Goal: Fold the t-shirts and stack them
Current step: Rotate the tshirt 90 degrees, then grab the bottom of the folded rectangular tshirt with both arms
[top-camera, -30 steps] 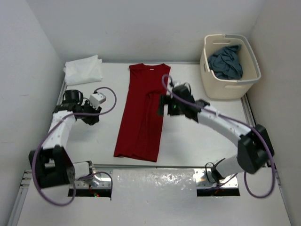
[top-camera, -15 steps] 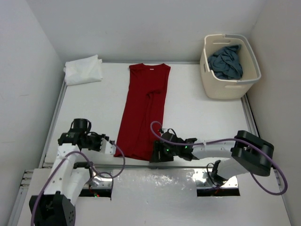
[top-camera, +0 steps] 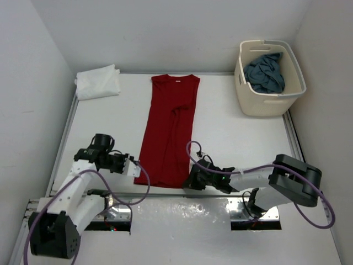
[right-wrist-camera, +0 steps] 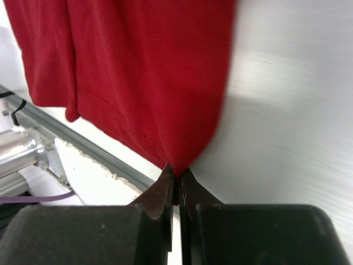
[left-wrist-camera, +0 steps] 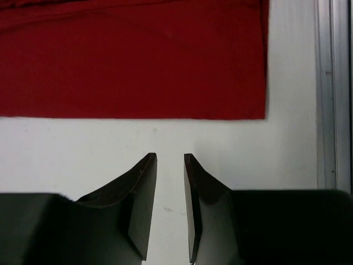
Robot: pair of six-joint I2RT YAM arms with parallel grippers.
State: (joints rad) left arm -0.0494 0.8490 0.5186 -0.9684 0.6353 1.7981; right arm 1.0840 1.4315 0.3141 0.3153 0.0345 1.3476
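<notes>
Red t-shirt [top-camera: 168, 130] corner pinched in right gripper [right-wrist-camera: 176, 172], left gripper [left-wrist-camera: 170, 158] apparently beside hem

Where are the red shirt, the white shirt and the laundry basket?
red shirt [top-camera: 168, 130], top view, middle of its long body.
white shirt [top-camera: 98, 83], top view, centre of the bundle.
laundry basket [top-camera: 267, 105], top view, its near outer wall.

Red t-shirt [top-camera: 168, 132] flat, folded lengthwise

- A cream plastic laundry basket [top-camera: 265, 105] stands at the table's far right corner.
- The flat white table [top-camera: 237, 138] has a silver metal rail [left-wrist-camera: 331, 83] along its edge.
</notes>
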